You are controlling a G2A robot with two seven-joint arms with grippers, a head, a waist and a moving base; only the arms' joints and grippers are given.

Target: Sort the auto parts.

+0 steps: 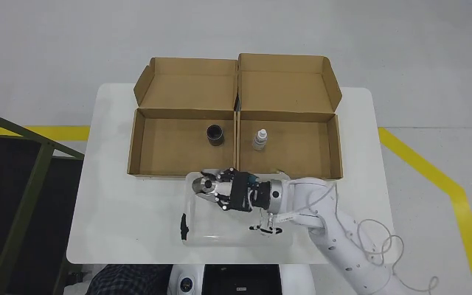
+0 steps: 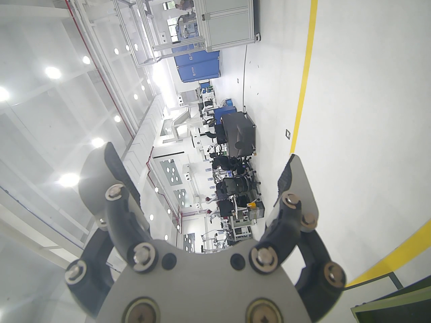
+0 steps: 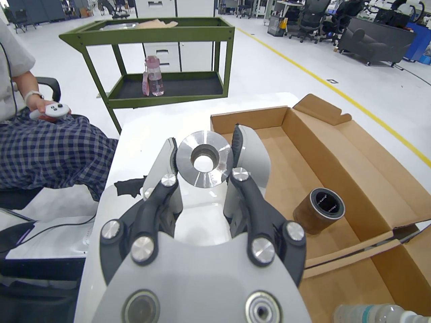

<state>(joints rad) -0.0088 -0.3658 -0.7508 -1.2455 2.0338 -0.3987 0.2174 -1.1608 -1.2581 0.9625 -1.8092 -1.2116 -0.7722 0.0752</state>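
Two cardboard boxes side by side on the white counter, lids open, touching along one wall. In left box: dark cylindrical sleeve, open end up, near the shared wall. In right box: small white bottle, also near that wall. Right pincer clamped on a silver ring, one finger against each side of the rim, bore facing the wrist camera. Hangs over the clear tray at the counter's near edge, just short of the left box's front wall. Left pincer spread apart, nothing between the fingers, aimed out at the room.
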